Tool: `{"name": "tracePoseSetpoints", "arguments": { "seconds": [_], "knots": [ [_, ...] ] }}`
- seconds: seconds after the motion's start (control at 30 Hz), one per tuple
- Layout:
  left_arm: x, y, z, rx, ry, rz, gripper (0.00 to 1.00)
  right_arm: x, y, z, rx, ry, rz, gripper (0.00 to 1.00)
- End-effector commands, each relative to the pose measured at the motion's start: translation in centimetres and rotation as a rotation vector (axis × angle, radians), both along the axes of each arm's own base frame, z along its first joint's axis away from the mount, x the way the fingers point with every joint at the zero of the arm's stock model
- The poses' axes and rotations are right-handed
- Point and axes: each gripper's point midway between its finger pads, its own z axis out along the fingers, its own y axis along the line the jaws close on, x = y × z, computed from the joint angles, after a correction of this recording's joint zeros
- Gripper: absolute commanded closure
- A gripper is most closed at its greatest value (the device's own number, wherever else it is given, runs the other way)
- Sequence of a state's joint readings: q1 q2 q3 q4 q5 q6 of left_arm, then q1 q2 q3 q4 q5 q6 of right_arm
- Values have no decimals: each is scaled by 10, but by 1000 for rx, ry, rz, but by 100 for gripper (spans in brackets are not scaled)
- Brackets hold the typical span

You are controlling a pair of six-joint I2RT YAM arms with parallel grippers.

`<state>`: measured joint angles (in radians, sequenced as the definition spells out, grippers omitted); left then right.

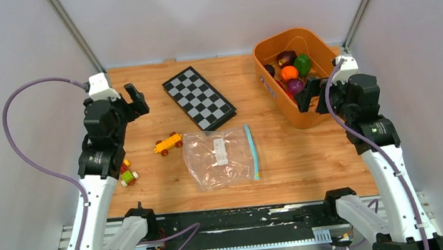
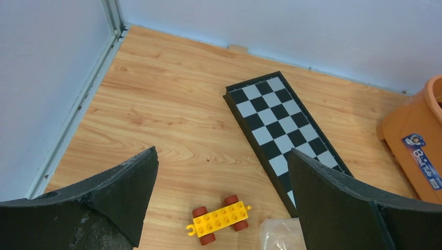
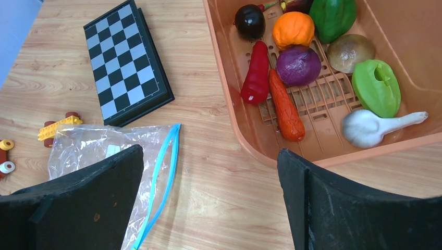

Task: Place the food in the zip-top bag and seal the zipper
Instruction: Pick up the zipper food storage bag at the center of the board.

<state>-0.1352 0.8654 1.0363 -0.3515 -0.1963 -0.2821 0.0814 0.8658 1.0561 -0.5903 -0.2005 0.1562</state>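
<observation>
While the left gripper [image 2: 223, 156] and right gripper [image 3: 211, 153] hang empty, jaws wide apart, the orange basket [image 1: 306, 115] sits at two o'clock; the zip-top bag [image 1: 204, 158] lies flat near six o'clock; the food [image 1: 289, 72] rests in the basket; the zipper [image 1: 252, 153] faces three o'clock.

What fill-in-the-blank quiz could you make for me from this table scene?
1. All the food lies in the ____ basket.
2. The zip-top bag holds ____ food.
3. The zipper along its edge is light ____.
4. The left claw and the right claw both stand ____, gripping nothing.
Missing words: orange; no; blue; open.
</observation>
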Motion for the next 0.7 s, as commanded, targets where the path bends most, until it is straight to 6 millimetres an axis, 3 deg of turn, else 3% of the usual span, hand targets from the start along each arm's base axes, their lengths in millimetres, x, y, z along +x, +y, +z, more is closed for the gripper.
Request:
{"name": "tracePoseSetpoints", "arguments": {
  "seconds": [0.0, 0.2, 0.3, 0.43, 0.53, 0.67],
  "knots": [
    [3, 12, 18, -53, -57, 96, 0, 1, 2, 5, -6, -34, 20, 0],
    [-5, -12, 20, -108, -75, -37, 0, -9, 20, 9, 16, -41, 139, 0],
    [-20, -27, 16, -137, -105, -127, 0, -19, 41, 9, 75, -33, 260, 1],
    [-37, -57, 11, -158, -181, -315, 0, -37, 72, 3, 188, 16, 418, 10],
    [-45, -84, -11, -179, -109, -475, 0, -49, 89, -11, 220, 61, 472, 13],
    [-53, -105, -57, -217, 54, -591, 0, -66, 113, -36, 186, 116, 534, 13]
  ]
}}
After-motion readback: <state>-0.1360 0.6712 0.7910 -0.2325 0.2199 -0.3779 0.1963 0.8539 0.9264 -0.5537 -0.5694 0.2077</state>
